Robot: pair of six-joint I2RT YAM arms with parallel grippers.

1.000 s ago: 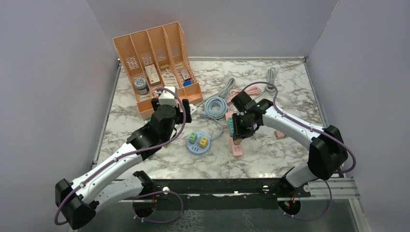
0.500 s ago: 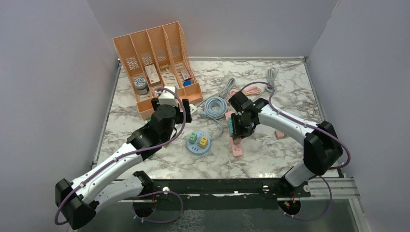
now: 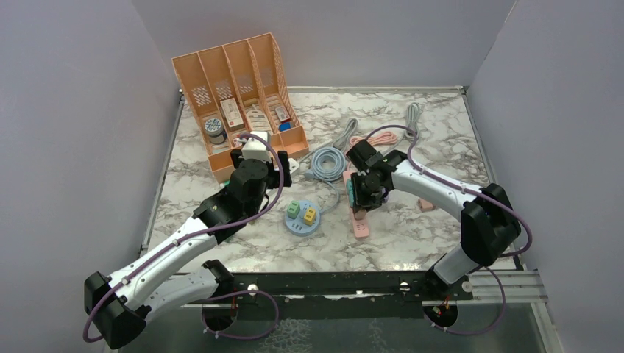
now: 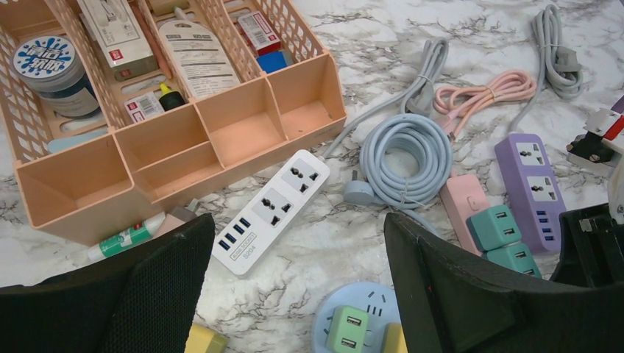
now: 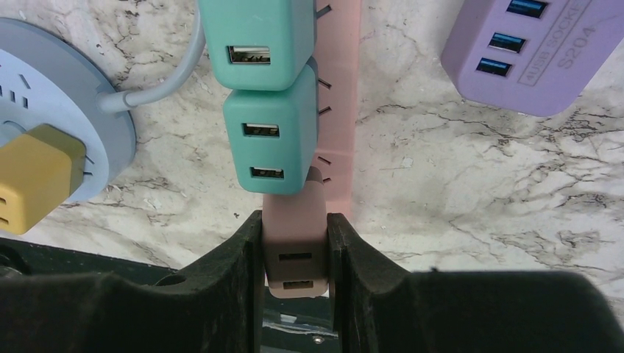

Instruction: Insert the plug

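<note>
My right gripper (image 5: pixel 295 239) is shut on a pink USB plug (image 5: pixel 296 235) and holds it over the pink power strip (image 5: pixel 338 95), just in front of two teal plugs (image 5: pixel 271 140) that sit in that strip. In the top view the right gripper (image 3: pixel 364 193) hovers over the pink strip (image 3: pixel 360 224). My left gripper (image 4: pixel 294 294) is open and empty, behind and to the left of the round blue socket (image 4: pixel 353 327), which holds a green plug (image 4: pixel 347 329) and a yellow plug. In the top view that socket (image 3: pixel 303 218) lies right of the left gripper (image 3: pixel 254 176).
A white power strip (image 4: pixel 274 200), a coiled blue cable (image 4: pixel 406 156), a pink cable (image 4: pixel 482 92), a grey cable (image 4: pixel 558 44) and a purple power strip (image 4: pixel 533 187) lie around. An orange organizer (image 3: pixel 235 103) with small items stands at the back left. A loose pink plug (image 3: pixel 424 204) lies right.
My right gripper has shifted slightly left and back with the pink plug over the pink strip. The left arm has not moved.
</note>
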